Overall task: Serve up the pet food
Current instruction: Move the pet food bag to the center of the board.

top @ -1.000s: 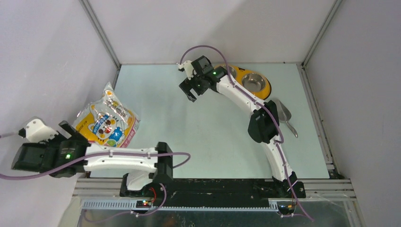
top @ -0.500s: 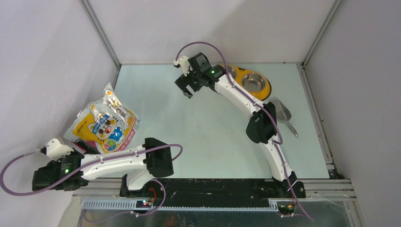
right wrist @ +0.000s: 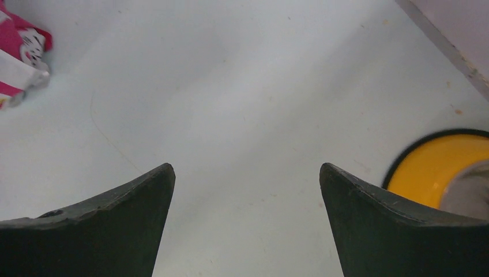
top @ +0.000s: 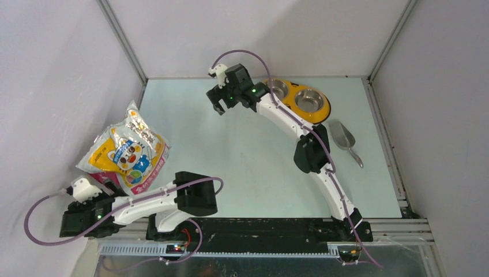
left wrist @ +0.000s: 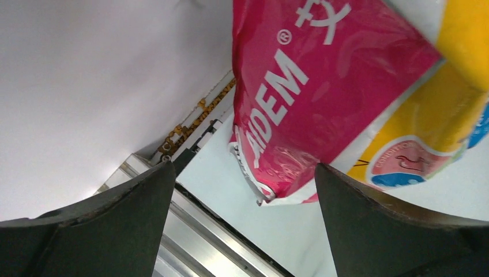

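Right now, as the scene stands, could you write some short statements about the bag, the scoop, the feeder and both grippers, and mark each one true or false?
1. The left gripper and the right gripper are both open and hold nothing. True.
2. The grey scoop lies inside the yellow feeder. False: it lies on the table, beside the feeder.
3. The pet food bag is at the left edge of the table, close to the left gripper. True.
4. The right gripper hovers over the scoop. False: it is above bare table, left of the feeder.
5. Kibble fills the feeder's right bowl. False: it shows bare steel.
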Action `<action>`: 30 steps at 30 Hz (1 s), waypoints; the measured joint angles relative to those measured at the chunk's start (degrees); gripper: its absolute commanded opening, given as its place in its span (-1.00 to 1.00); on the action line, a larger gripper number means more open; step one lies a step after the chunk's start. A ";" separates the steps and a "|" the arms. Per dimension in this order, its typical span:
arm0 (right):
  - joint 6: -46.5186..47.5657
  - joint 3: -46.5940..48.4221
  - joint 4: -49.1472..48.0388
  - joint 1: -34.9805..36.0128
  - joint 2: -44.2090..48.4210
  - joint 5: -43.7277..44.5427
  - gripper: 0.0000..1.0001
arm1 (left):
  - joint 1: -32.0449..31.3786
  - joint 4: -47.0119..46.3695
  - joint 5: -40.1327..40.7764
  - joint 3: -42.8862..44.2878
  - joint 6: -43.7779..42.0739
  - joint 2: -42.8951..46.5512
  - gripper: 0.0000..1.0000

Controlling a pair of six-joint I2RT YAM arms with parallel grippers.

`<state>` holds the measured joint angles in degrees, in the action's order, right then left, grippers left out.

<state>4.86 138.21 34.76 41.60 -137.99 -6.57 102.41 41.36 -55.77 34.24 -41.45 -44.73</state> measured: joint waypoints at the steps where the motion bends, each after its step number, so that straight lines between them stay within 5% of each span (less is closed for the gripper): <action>1: -0.44 0.33 -0.63 0.17 -0.57 -0.31 0.99 | 0.00 -1.64 0.02 -0.74 0.50 -0.15 0.97; 23: -8.57 8.44 -9.44 8.72 -12.98 -9.90 0.99 | -0.42 -20.61 8.02 -5.90 7.23 -3.72 0.97; 30: -8.33 10.40 -13.29 9.84 -14.84 -11.32 0.99 | -9.73 -24.87 13.57 -9.53 9.97 -0.17 0.97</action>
<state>-3.46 148.62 21.47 51.44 -152.83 -17.89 92.68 16.49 -42.19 24.71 -31.48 -44.91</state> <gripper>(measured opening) 0.994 0.985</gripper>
